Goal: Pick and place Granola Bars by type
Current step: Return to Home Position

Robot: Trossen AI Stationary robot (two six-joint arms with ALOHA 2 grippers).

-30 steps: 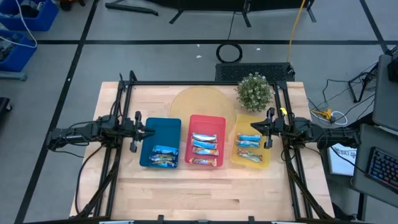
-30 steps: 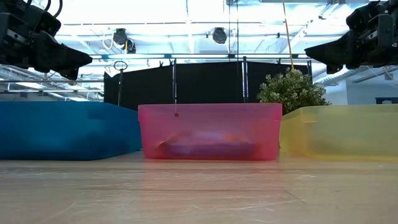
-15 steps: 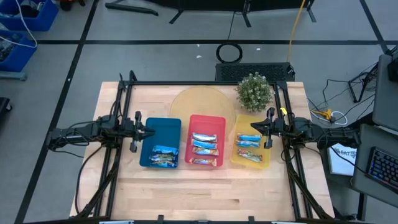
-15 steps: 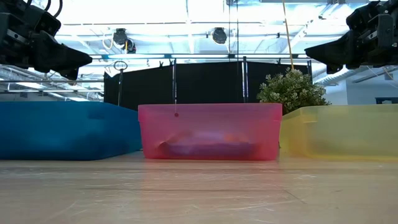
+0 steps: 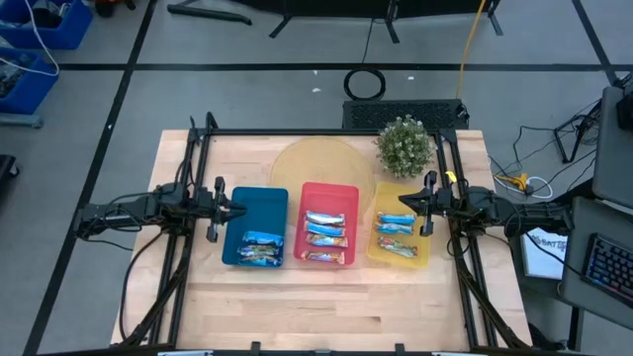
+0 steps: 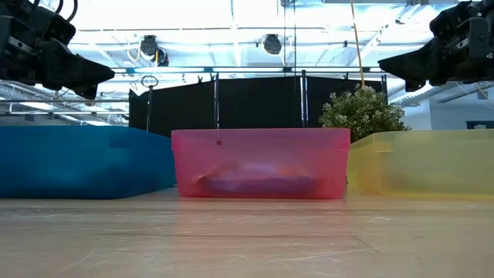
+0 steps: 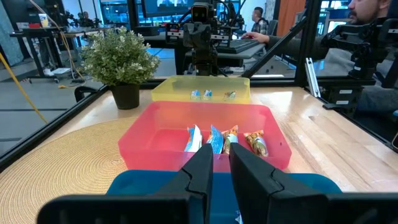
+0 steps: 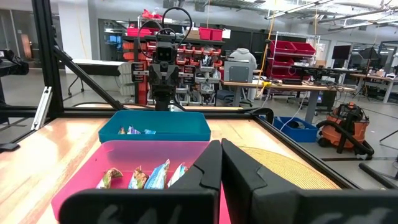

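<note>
Three trays stand side by side: blue [image 5: 252,213], red [image 5: 329,193] and yellow [image 5: 391,198]. Granola Bars lie flat inside each: in the blue tray's near end [image 5: 260,249], along the red tray [image 5: 326,232] and in the yellow tray [image 5: 396,235]. My left gripper [image 5: 240,210] is slightly open and empty, raised over the blue tray's left wall; it also shows in the low view [image 6: 104,75]. My right gripper [image 5: 404,204] is shut and empty, raised over the yellow tray's right part; it also shows in the low view [image 6: 386,63].
A potted plant [image 5: 406,145] stands at the far right, behind the yellow tray. A round woven mat [image 5: 316,163] lies behind the red tray. Black frame rails [image 5: 188,247] run along both table sides. Bare wood lies in front of the trays. People sit beyond the table [image 7: 367,18].
</note>
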